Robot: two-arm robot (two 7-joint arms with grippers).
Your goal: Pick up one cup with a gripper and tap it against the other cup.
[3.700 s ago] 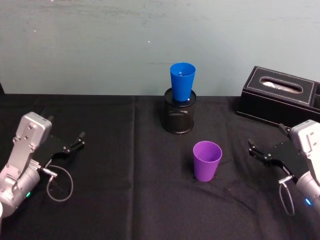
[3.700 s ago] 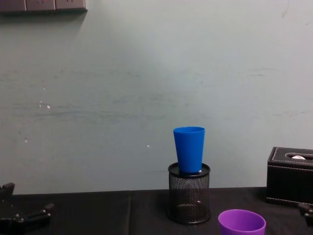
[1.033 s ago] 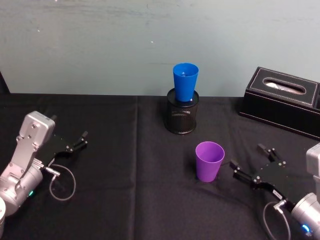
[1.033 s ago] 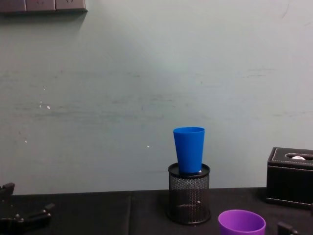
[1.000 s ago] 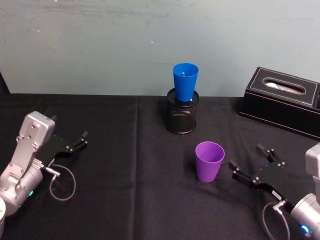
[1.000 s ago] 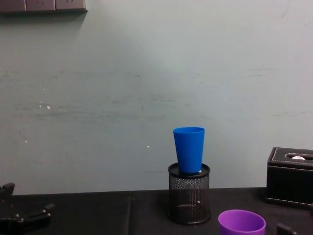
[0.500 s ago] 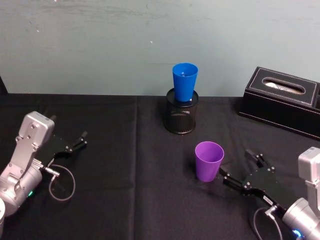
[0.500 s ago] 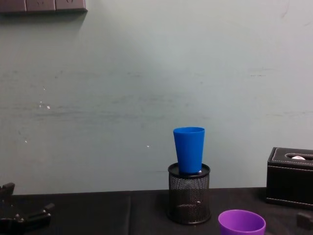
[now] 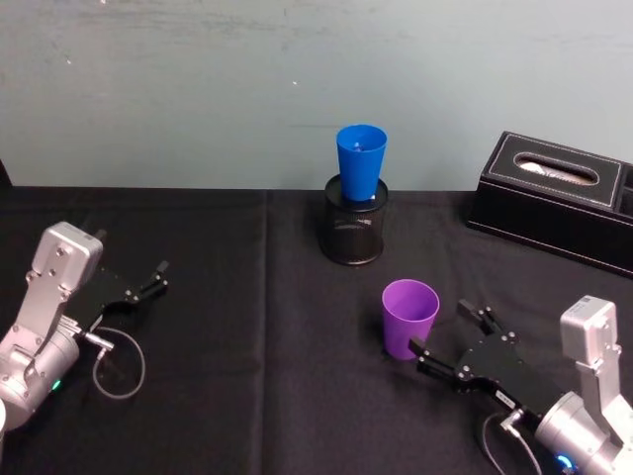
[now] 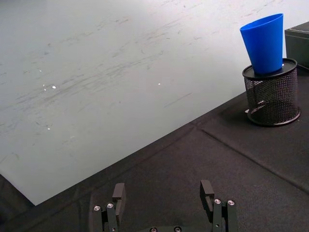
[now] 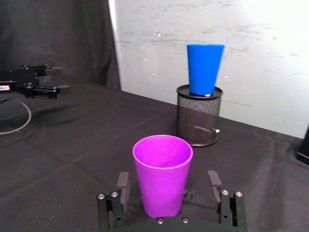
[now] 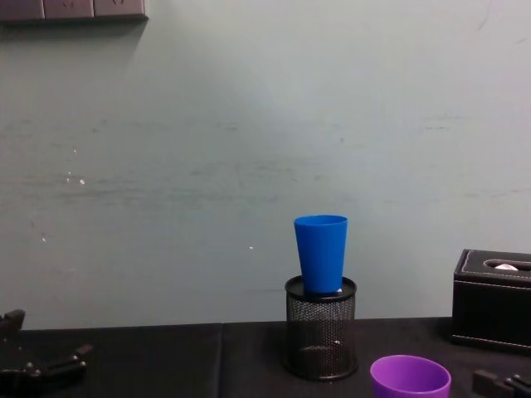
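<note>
The purple cup (image 9: 409, 317) and blue cup (image 9: 360, 161) look like smooth plastic — faintly glossy. Behind the purple cup, the holder (image 9: 352, 236) is black wire mesh; the tablecloth (image 9: 247, 346) is matt black cloth.

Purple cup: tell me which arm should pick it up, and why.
Right. The right gripper sits just beside the purple cup, fingers open and lined up to either side of it. The left gripper rests far off to the left, so it would likely need a long reach.
</note>
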